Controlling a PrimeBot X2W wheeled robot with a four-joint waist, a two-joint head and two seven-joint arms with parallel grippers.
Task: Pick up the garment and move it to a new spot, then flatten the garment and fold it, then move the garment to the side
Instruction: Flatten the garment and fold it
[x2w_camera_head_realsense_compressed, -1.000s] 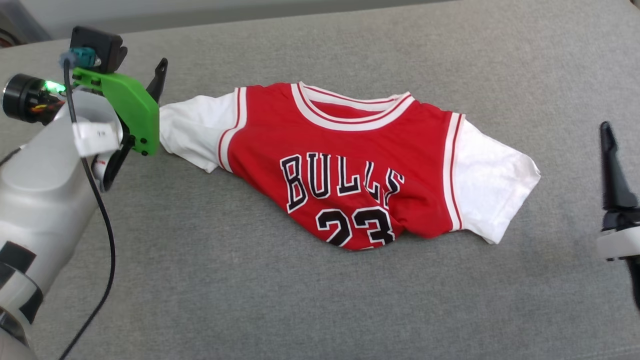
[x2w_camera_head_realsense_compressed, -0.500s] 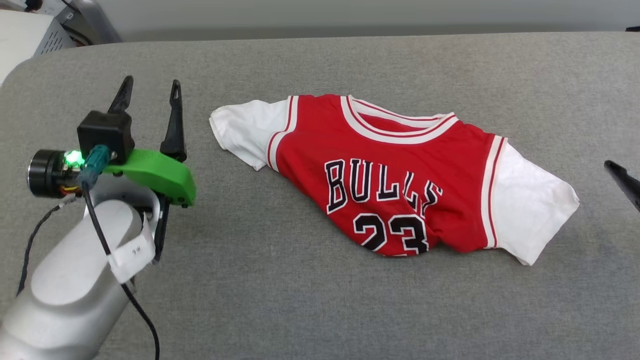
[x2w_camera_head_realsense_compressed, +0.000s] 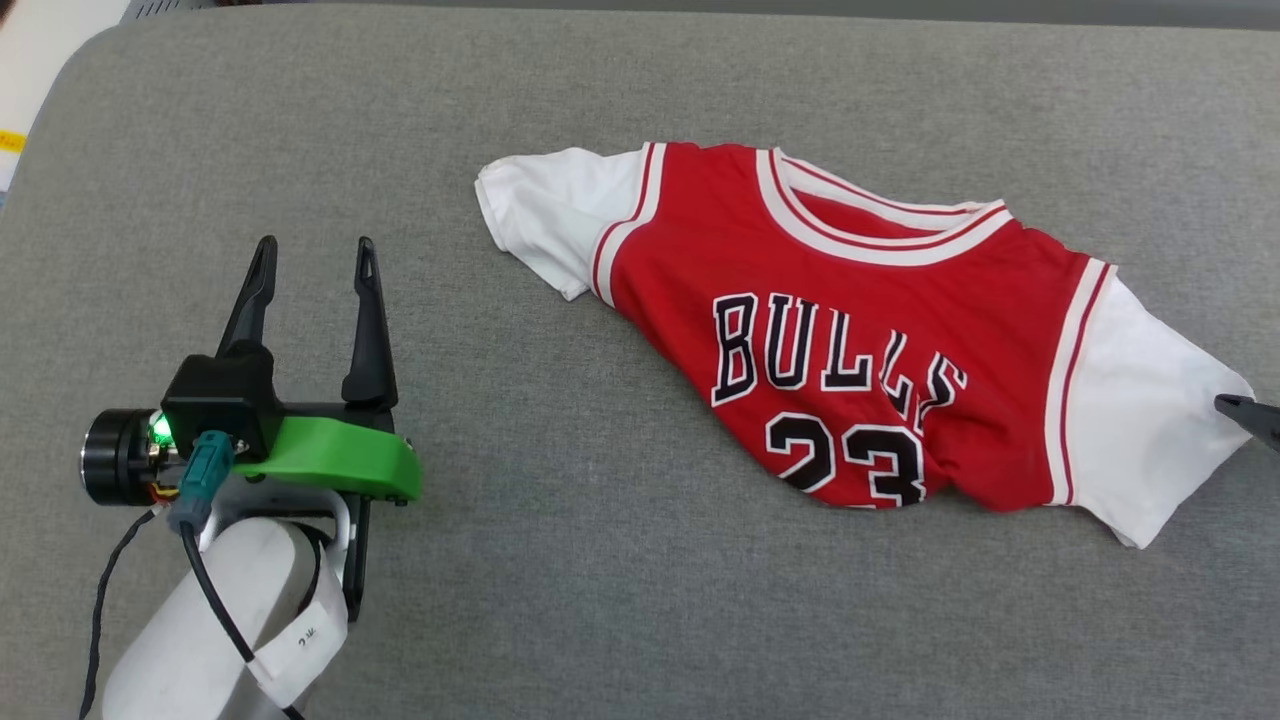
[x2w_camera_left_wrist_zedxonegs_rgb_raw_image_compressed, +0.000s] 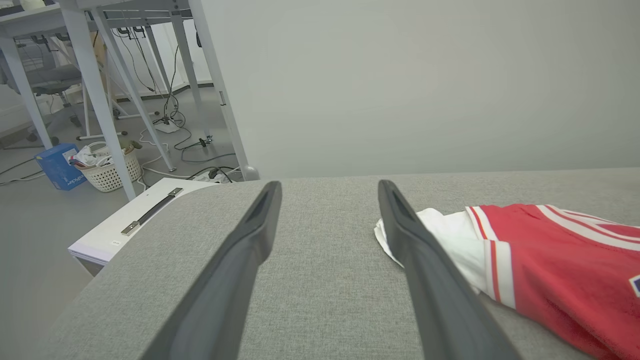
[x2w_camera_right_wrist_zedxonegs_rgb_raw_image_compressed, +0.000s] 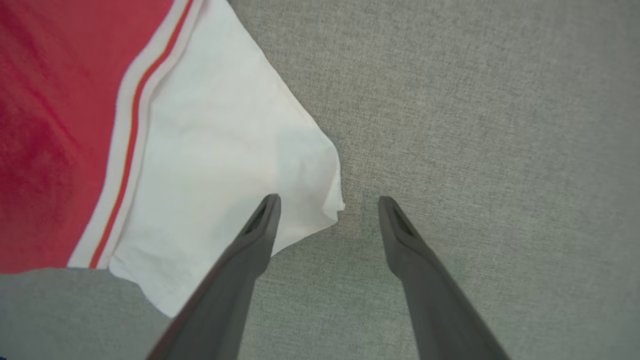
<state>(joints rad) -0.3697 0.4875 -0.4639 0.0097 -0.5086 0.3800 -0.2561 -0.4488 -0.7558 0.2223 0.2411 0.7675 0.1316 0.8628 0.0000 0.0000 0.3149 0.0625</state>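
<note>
Meanwhile, a Soft Catch Awaits Two Open Pincers

One grey fabric-covered table carries the whole scene. On it, towards the robot's right, lies one red jersey, front up and slanting. Its lower part is rumpled and tucked under just below the number 23.

By the look of it the cloth is thin, light and limp. It should sag and fold on itself when lifted, it cannot break, and it may drag a little on the rough table cover rather than slide. A single pinch would probably leave it dangling in a bunch. Judged from how it lies, the better holds are two points spread apart, either at the shoulders beside the striped collar or at the sleeve edges. Either way, enough cloth should sit between the fingers that the smooth knit does not slip out.

The jersey has two white short sleeves, the left sleeve and the right sleeve, both lying flat on the table.

There are two pincers, each with two long dark fingers. The left pincer is spread wide and empty over bare table, apart from the left sleeve. The right pincer is likewise spread and empty, straddling the outer corner of the right sleeve. One of its fingers is over white cloth and the other over the table. Whether either finger touches cannot be told.
</note>
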